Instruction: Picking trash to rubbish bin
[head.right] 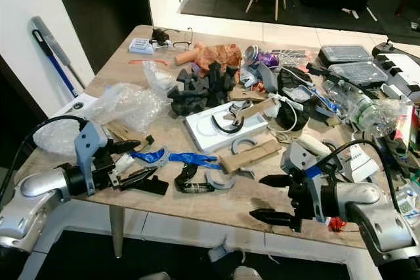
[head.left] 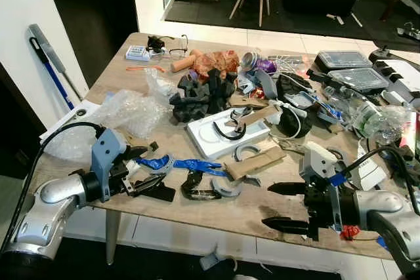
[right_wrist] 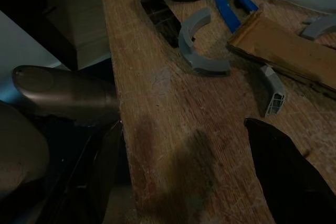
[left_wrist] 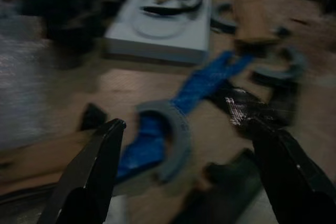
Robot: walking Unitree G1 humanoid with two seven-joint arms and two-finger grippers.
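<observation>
The surface [head.left: 223, 218] was strewn with scraps, and both arms reached in over its near edge, probably because the handiest trash lay there. The left gripper [head.left: 146, 178] hung low by the near left corner with its two black fingers [left_wrist: 94, 171] spread apart and nothing between them. That wide spread, aimed along the surface, looked like a line-up for a grasp rather than a carry.

Just beyond its fingertips lay a grey curved piece [left_wrist: 170, 140] resting on a blue strip [head.left: 190, 164], which ran away toward the middle of the surface. A crumpled black scrap [head.left: 197, 188] lay just beside the strip, nearer the edge. In the left wrist view the grey piece sat between the two fingers' lines, near but not touched, so it seemed the likeliest target.

The right gripper [head.left: 289, 206] hovered over bare wood at the near edge, right of centre, its fingers also parted and empty. Another grey arc [right_wrist: 197, 45] and a flat cardboard piece [head.left: 256, 162] lay ahead of it, well apart from its tips.

No rubbish bin could be made out.
</observation>
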